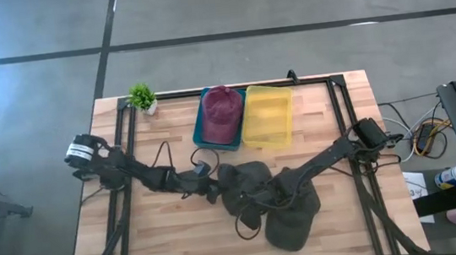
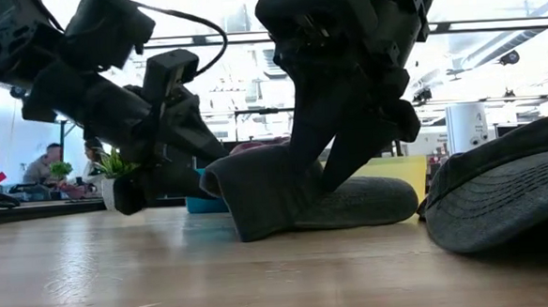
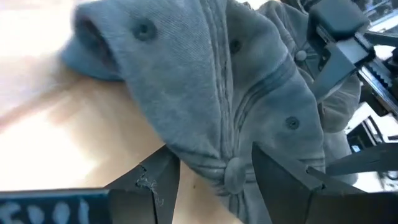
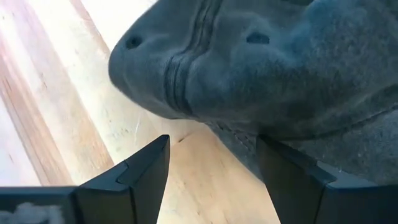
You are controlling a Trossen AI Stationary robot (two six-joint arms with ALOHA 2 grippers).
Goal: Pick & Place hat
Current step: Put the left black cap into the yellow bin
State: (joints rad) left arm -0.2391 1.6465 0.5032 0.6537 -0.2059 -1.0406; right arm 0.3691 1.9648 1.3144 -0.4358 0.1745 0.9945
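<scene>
Left gripper (image 3: 211, 180) fingers spread, grey cap (image 3: 211, 93) crown button between them; right gripper (image 4: 211, 174) fingers spread too, cap's edge just ahead, nothing grasped.

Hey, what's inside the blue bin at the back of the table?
A maroon cap sits in the blue bin, filling most of it. Anything beneath the cap is covered and cannot be seen. The yellow bin beside it looks empty.
</scene>
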